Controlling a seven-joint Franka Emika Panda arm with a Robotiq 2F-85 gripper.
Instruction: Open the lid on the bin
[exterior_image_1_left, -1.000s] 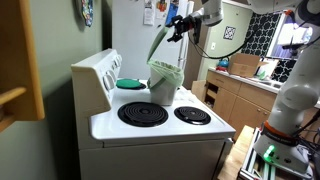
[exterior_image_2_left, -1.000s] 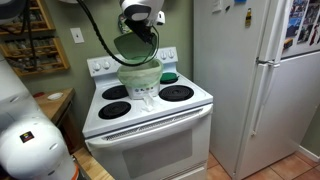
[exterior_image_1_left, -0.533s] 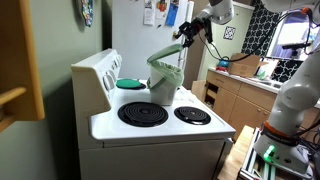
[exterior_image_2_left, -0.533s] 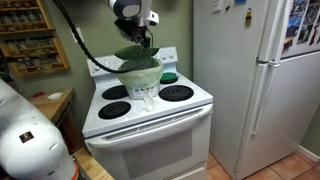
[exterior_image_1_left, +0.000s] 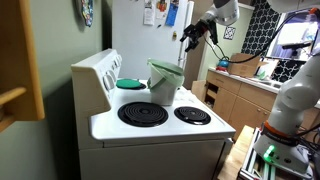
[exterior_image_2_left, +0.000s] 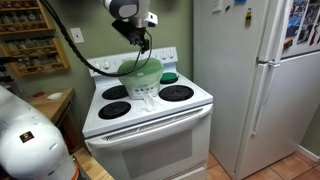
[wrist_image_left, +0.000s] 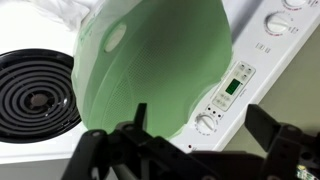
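The pale bin (exterior_image_1_left: 165, 88) stands at the back of the white stove, between the burners, in both exterior views (exterior_image_2_left: 140, 86). Its light-green lid (exterior_image_1_left: 167, 66) lies low, about flat over the rim (exterior_image_2_left: 140, 66). In the wrist view the lid (wrist_image_left: 150, 60) fills the middle, seen from above. My gripper (exterior_image_1_left: 190, 38) hangs above the bin (exterior_image_2_left: 140, 38), apart from the lid. Its fingers (wrist_image_left: 199, 108) are spread and hold nothing.
A round teal dish (exterior_image_1_left: 131, 84) sits beside the bin near the stove's back panel (wrist_image_left: 240, 80). Coil burners (exterior_image_1_left: 143, 113) lie in front. A white fridge (exterior_image_2_left: 255, 80) stands beside the stove, with kitchen counters (exterior_image_1_left: 245, 85) beyond.
The lid, raised steeply by the gripper a second ago, has swung down onto the bin. The gripper has let go and moved away.
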